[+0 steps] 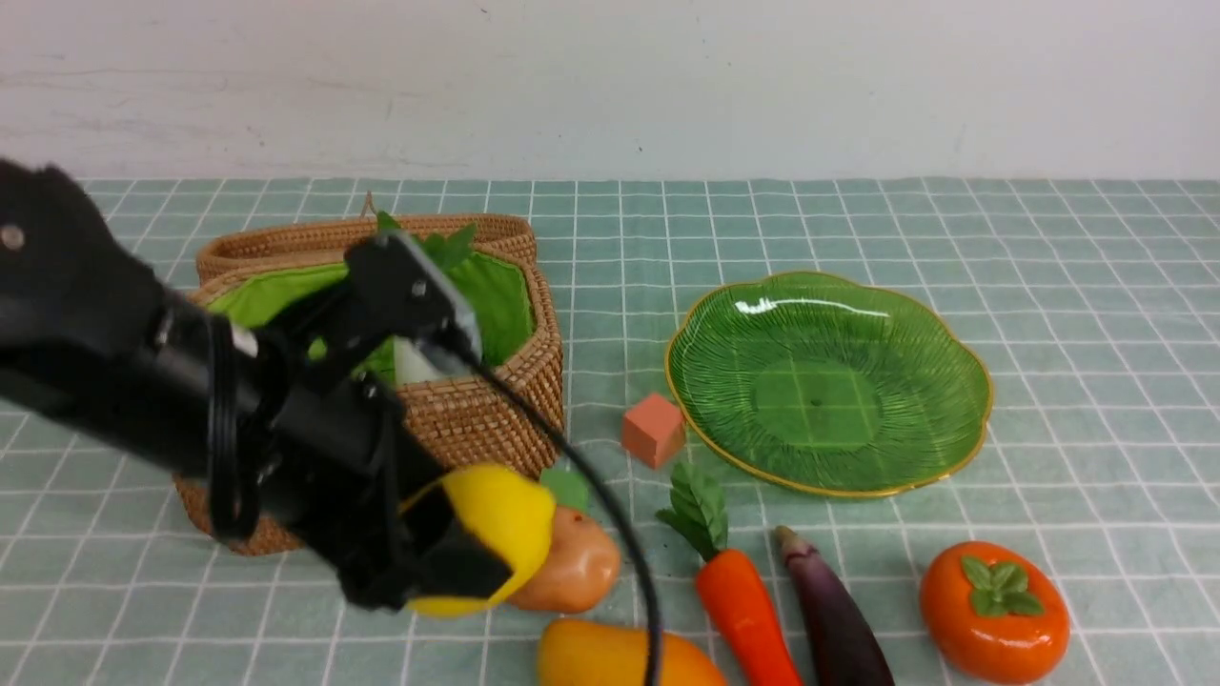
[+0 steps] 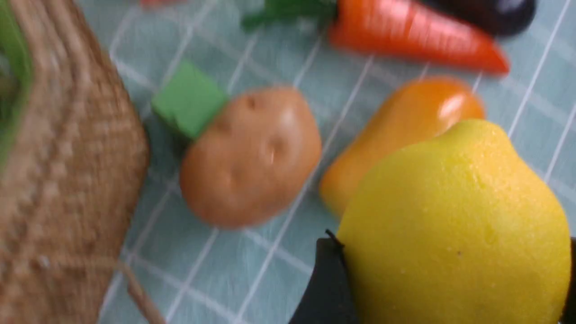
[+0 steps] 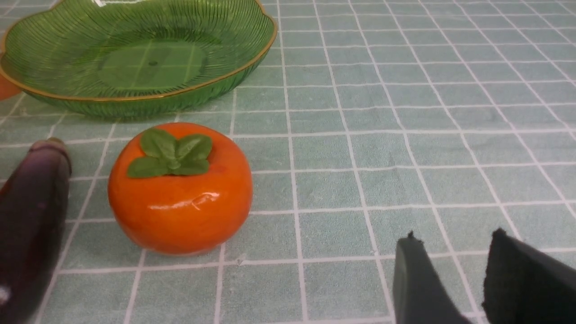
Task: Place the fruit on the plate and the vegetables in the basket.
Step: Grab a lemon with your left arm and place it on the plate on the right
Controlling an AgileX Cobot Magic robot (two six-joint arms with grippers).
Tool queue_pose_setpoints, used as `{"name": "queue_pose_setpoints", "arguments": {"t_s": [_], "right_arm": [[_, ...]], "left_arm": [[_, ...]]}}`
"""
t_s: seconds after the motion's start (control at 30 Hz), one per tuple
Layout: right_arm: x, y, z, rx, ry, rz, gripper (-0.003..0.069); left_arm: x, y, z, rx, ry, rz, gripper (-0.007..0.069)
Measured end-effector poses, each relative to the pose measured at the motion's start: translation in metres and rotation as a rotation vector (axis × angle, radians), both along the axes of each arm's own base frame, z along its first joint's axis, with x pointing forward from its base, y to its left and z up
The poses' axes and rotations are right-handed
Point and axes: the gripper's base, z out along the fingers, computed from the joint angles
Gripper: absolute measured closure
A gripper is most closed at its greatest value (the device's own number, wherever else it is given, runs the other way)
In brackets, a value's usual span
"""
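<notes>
My left gripper (image 1: 477,557) is wide open around the yellow lemon (image 1: 491,529) and holds it above the table in front of the basket (image 1: 496,405); the left wrist view shows the lemon (image 2: 454,225) between the black fingers (image 2: 324,283). Below it lie the potato (image 1: 572,570), mango (image 1: 610,659), carrot (image 1: 743,600) and eggplant (image 1: 834,619). The persimmon (image 1: 994,610) sits at the near right. The green plate (image 1: 829,381) holds nothing. A white radish (image 1: 410,364) with leaves lies in the basket. My right gripper (image 3: 454,236) is open and empty over the cloth, to one side of the persimmon (image 3: 180,193).
A salmon cube (image 1: 653,429) sits between basket and plate. A green cube (image 1: 567,486) touches the potato (image 2: 249,157) beside the basket wall (image 2: 58,180). The left arm and its cable hang over the basket's front. The eggplant (image 3: 27,234) lies beside the persimmon.
</notes>
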Motion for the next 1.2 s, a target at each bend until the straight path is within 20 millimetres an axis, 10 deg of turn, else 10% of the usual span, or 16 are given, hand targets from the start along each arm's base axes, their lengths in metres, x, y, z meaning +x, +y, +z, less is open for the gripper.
{"name": "queue_pose_setpoints", "arguments": {"t_s": [0.3,0.6,0.87,1.2], "right_arm": [[0.000,0.000,0.000,0.000,0.000,0.000,0.0417],[0.000,0.000,0.000,0.000,0.000,0.000,0.0417],[0.000,0.000,0.000,0.000,0.000,0.000,0.0417],[0.000,0.000,0.000,0.000,0.000,0.000,0.0417]], "left_arm": [[0.056,-0.082,0.047,-0.142,-0.159,-0.110,0.0060],[0.129,-0.189,-0.016,-0.294,-0.256,0.088,0.0060],[0.147,-0.213,-0.077,-0.294,-0.235,0.184,0.0060],[0.148,-0.215,-0.088,-0.293,-0.190,0.203,-0.0024]]}}
